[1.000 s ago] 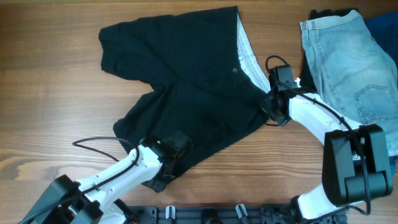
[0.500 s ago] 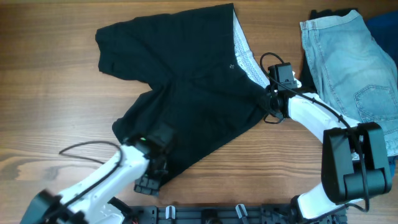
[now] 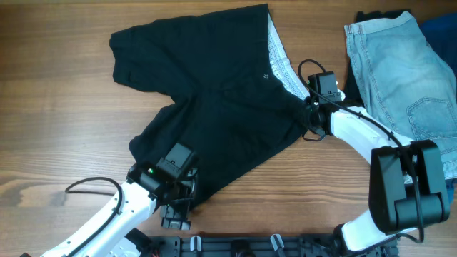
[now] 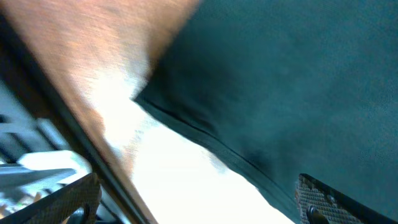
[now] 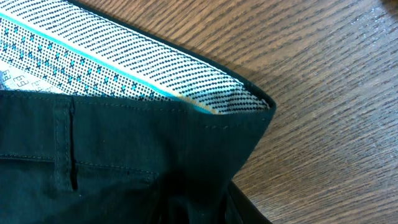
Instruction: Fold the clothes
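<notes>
Presently, 1 pair of black shorts [image 3: 214, 107] lies spread on the wooden table [image 3: 57, 107], with the waistband to the right and 2 legs running to the left and lower left.

- **Waistband lining [image 5: 124, 62]:** white with dark dots and 1 teal stripe, turned outward at the corner. 1 belt loop [image 5: 62, 149] shows on the black face below it.
- **Left gripper [image 3: 177, 218]:** sits at the hem [image 4: 205, 134] of the lower leg, near the table's front edge. The left wrist view is blurred, but its 2 fingers [image 4: 56, 202] stand wide apart at the frame's bottom corners. The hem runs across between them and nothing is pinched.
- **Right gripper [image 3: 308, 121]:** sits at the lower waistband corner, touching the cloth. The fabric hides its fingertips in both views, so whether it has hold of the shorts cannot be told.
- **Denim shorts [image 3: 400, 78]:** 1 pair, light blue, lying at the table's right side apart from the black pair. A darker blue garment [image 3: 439, 32] lies just beside them at the far right edge.
</notes>
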`<state>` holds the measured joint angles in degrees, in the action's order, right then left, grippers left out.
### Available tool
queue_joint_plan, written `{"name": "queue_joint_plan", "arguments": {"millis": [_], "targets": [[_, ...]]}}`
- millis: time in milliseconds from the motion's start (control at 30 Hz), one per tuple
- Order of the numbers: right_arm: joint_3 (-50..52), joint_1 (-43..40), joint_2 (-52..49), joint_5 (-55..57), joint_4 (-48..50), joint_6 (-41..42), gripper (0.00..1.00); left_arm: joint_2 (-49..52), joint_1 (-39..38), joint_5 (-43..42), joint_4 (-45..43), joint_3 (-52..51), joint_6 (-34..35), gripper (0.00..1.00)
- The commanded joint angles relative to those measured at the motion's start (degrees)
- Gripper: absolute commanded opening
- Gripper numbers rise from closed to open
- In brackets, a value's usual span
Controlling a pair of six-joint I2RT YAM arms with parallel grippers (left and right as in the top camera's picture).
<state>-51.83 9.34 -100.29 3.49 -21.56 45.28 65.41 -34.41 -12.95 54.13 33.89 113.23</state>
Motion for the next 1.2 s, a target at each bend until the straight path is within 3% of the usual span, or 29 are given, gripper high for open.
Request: {"name": "queue_joint_plan", "arguments": {"millis": [0,200,433,667,733,833,933,1167], "targets": [[1.0,0.1,-2.3,-0.9,-0.5,-0.3,0.27,0.4,-0.4,1.9,4.0,-0.2,3.2,1.0],[1.0,0.1,-2.3,-0.9,-0.5,-0.2,0.28,0.4,-0.4,6.2,4.8,-2.4,6.0,1.0],[1.1,0.1,-2.3,-0.9,-1.3,-0.3,0.27,0.4,-0.4,6.4,-8.1,-11.4,9.0,1.0],[1.1,0.1,-2.3,-0.9,-2.4,-0.3,0.27,1.0,-0.4,12.2,-12.7,-11.6,9.0,0.98],[1.1,0.1,-2.3,-0.9,-2.7,-0.2,0.27,2.3,-0.3,12.5,-12.9,-11.9,9.0,0.87],[1.1,0.1,-2.3,-0.9,-2.8,-0.2,0.27,5.9,-0.4,12.9,-13.9,-12.2,9.0,0.49],[1.1,0.1,-2.3,-0.9,-2.9,-0.2,0.27,8.1,-0.3,12.9,-14.7,-12.2,9.0,0.04],[1.1,0.1,-2.3,-2.2,-2.9,-0.2,0.16,8.0,-0.3,17.2,-11.7,-12.2,4.3,0.04]]}}
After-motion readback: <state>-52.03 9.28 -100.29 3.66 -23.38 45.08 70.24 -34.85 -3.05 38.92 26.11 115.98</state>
